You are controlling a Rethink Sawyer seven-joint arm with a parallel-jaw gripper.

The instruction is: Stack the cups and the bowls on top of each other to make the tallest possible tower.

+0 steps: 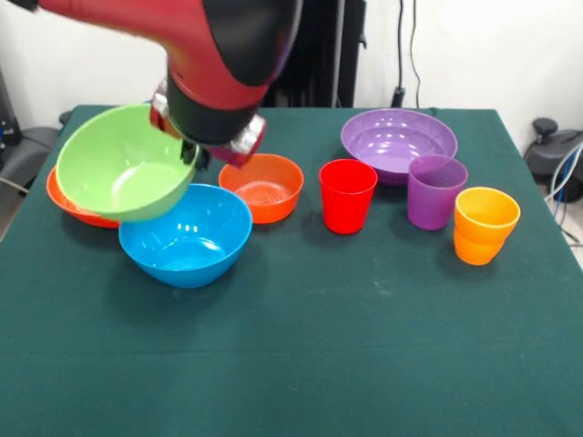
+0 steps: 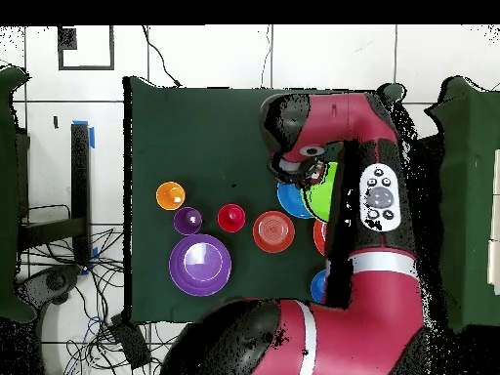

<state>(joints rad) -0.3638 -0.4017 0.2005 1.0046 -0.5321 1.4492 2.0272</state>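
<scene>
My gripper (image 1: pixel 191 153) is shut on the right rim of the lime green bowl (image 1: pixel 123 164) and holds it tilted in the air. Under it are the light blue bowl (image 1: pixel 185 237) and the wide orange-red bowl (image 1: pixel 73 208). The small orange bowl (image 1: pixel 262 187), red cup (image 1: pixel 347 195), purple cup (image 1: pixel 436 190), orange cup (image 1: pixel 485 224) and wide purple bowl (image 1: pixel 397 141) stand apart in a row to the right. In the overhead view the gripper (image 2: pixel 311 176) is over the green bowl (image 2: pixel 327 190). A sliver of the dark blue bowl (image 2: pixel 317 285) shows beside the arm.
The green table cloth (image 1: pixel 319 364) is bare toward the front edge. The red arm (image 2: pixel 371 195) covers much of the table's right side in the overhead view. Cables and a chair base lie off the table at the right.
</scene>
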